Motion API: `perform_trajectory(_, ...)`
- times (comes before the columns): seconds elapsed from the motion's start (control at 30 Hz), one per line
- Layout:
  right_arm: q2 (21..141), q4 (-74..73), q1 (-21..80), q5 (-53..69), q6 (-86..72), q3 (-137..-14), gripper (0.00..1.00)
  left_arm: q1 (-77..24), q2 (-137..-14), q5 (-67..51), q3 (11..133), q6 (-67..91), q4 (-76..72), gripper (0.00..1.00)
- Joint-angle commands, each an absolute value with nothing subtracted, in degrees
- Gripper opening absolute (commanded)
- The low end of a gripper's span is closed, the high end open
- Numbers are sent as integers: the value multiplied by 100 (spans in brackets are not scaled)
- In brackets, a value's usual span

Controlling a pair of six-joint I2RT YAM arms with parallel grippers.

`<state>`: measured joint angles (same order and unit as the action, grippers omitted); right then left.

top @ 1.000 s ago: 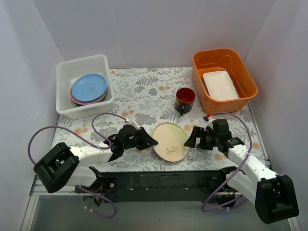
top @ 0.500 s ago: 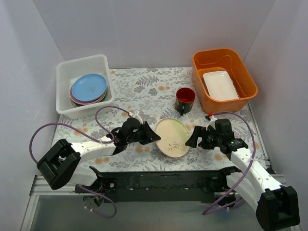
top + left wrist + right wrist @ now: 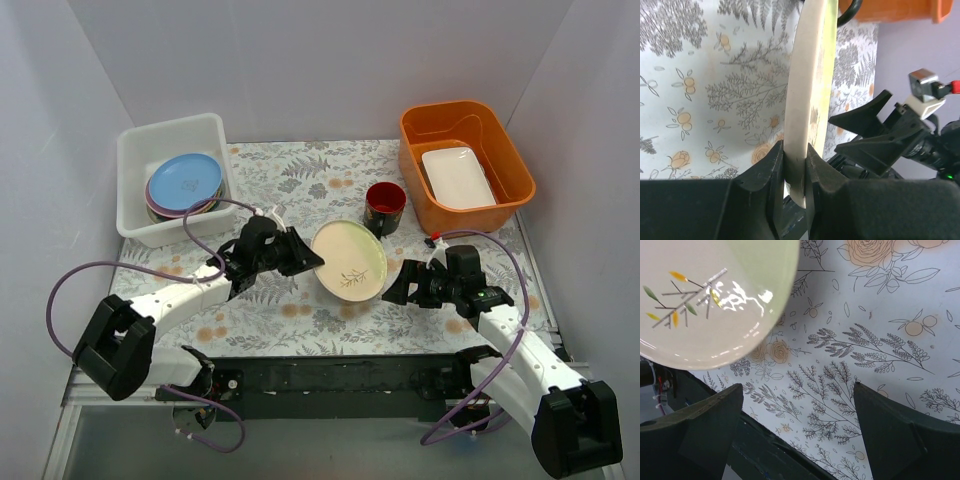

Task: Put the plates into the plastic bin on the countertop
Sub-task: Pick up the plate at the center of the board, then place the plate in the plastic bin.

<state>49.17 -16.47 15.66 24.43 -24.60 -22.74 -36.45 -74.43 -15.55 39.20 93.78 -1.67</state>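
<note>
Plate (image 3: pixel 349 260) — rim pinched in closed left hand (image 3: pixel 313 262), tilted over desk (image 3: pixel 300 185) middle | right hand (image 3: pixel 394 292) wide open, empty, just beside plate | bin (image 3: pixel 128 190) at back-left desk corner, well apart, plates (image 3: pixel 185 180) stacked inside | risk: thin rim pinch may slip, or swing may clip mug (image 3: pixel 385 205)

An orange tub (image 3: pixel 470 216) holds 1 white dish (image 3: pixel 457 177), with 1 dark red mug (image 3: pixel 385 205) nearby.
</note>
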Motion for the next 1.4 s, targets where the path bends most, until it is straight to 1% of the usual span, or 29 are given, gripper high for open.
perform_trajectory(0.0,4948,-1406,1573,2593,-2470,-2285,98,-3358,-6856,-2074,4604,9203,-326,0)
perform_trajectory(0.23,4922,-1503,1573,2540,-2443,-2259,98,-2936,-6777,-2417,5079,9009,228,0)
perform_trajectory(0.37,4948,-1573,1573,2575,-2382,-2268,98,-2751,-6636,-2452,5133,8991,378,0)
perform_trajectory(0.6,5062,-1257,1582,2681,-2514,-2135,98,-2374,-6557,-2680,5133,8921,570,0)
perform_trajectory(0.9,5133,-1230,1582,2698,-2514,-2153,98,-1346,-6670,-3260,5221,8736,703,0)
perform_trajectory(1.27,4949,-1547,1582,2830,-2320,-2171,98,-431,-7013,-3875,5511,8850,580,0)
perform_trajectory(1.37,4922,-1442,1582,2909,-2364,-2083,98,-133,-7075,-4069,5660,8868,702,0)
